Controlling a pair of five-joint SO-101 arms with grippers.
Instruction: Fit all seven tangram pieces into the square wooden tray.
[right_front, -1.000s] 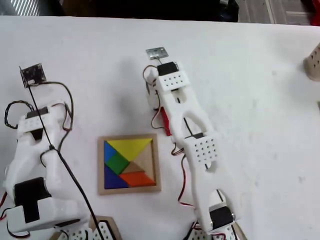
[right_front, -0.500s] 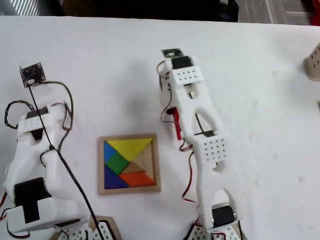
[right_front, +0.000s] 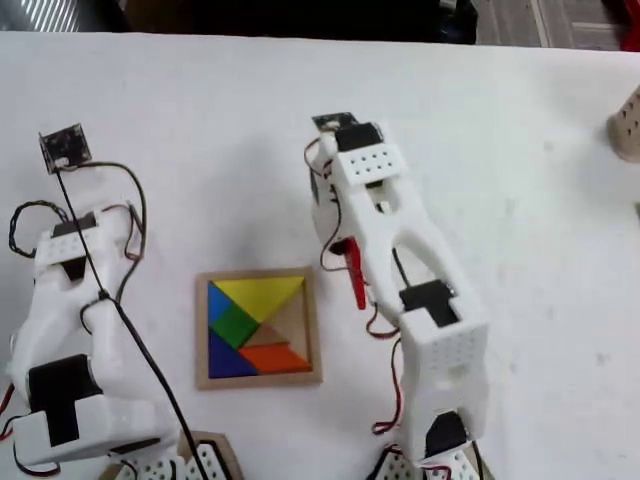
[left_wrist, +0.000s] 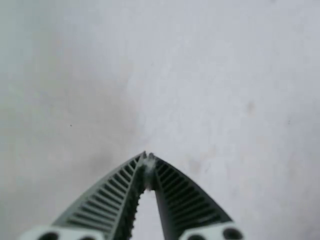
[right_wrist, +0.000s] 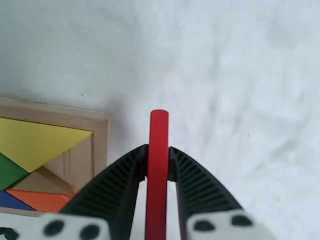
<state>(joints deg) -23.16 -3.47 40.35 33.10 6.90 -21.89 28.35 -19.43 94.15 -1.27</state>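
- Jaws of the right gripper (right_wrist: 158, 149) are clamped on a red tangram piece (right_wrist: 159, 129), which stands on edge between them. Jaws of the left gripper (left_wrist: 148, 161) are pressed together on nothing, over bare table (right_front: 520, 200).
- Over the past second the right arm has folded back toward its base. It carried the red piece first a little away from the square wooden tray (right_front: 315, 335), then down alongside it. The piece now hangs just beside the tray's right rim, near the far corner and outside the frame.
- By the look of it, that sets up the placement rather than making it: the piece has yet to cross the rim.
- Inside the tray lie a yellow triangle (right_front: 258, 291), a green piece (right_front: 236, 324), a blue piece (right_front: 224, 358) and an orange piece (right_front: 274, 357). A patch of bare wood (right_front: 292, 318) is open on the right side, nearest the held piece.
- The rim stands between the piece and that patch. The piece is also held upright, so it would likely need tilting flat and turning to match the gap.
- The left arm rests well apart on the tray's other side. Its wrist camera, a small circuit board (right_front: 64, 148), is mounted at its far end, and the board's black cable (right_front: 100, 275) trails over the arm.
- A perforated wooden block (right_front: 627, 125) sits at the table's far right edge, clear of the work.
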